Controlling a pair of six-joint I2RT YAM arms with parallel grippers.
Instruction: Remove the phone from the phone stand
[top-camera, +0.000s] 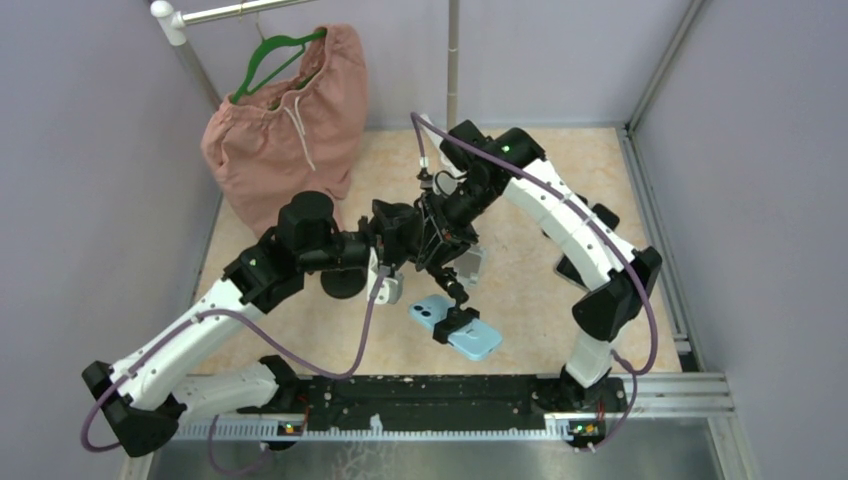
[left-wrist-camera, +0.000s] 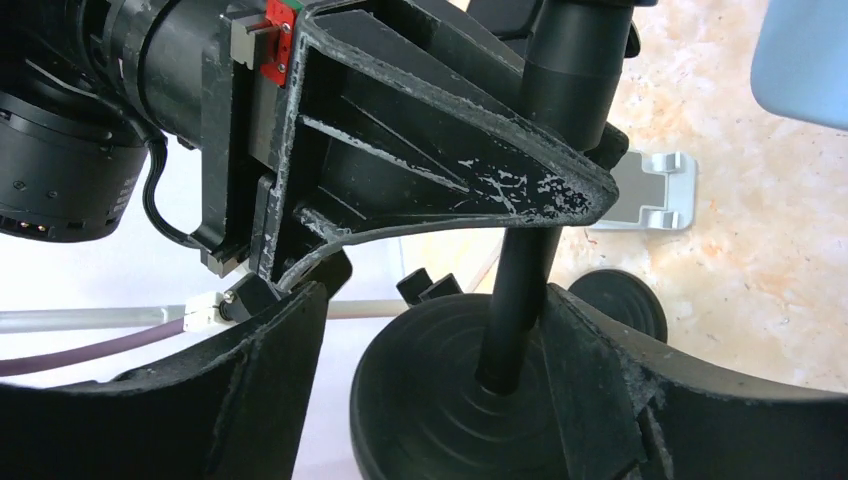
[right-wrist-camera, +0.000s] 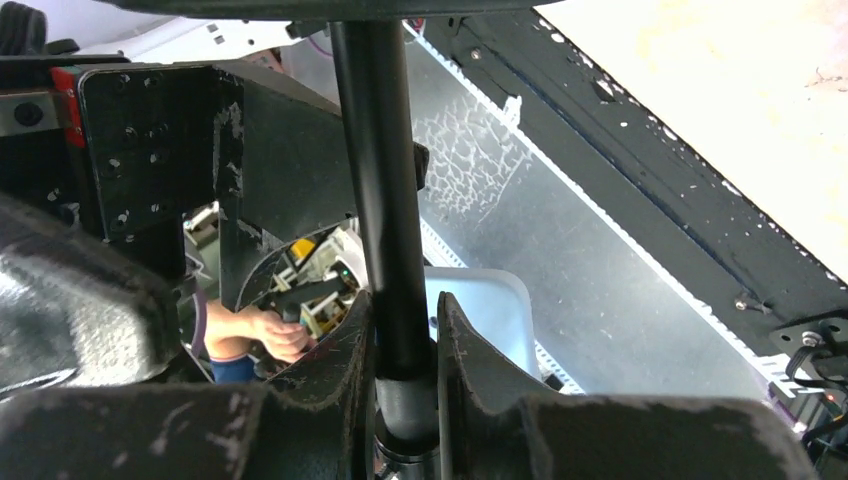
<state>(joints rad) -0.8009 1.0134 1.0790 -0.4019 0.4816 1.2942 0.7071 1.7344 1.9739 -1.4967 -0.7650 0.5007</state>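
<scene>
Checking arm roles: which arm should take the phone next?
Left, probably: the left gripper sits open around the stand pole, free to move to the phone, while the right gripper is clamped on that pole, steadying it.

We are seeing the left arm (top-camera: 200, 330) and right arm (top-camera: 560, 215) crowding over the middle of the surface (top-camera: 530, 300), so the way down to the phone stand (left-wrist-camera: 440, 400) is being barred from above; the right gripper (right-wrist-camera: 400, 325) is clasping its pole (right-wrist-camera: 385, 180). A silver bracket (top-camera: 470, 265) is standing just behind the phone (top-camera: 455, 327), and a pink bag (top-camera: 285, 120) is filling the rear left corner. Bare surface is lying open right of the phone and along the rear right.
</scene>
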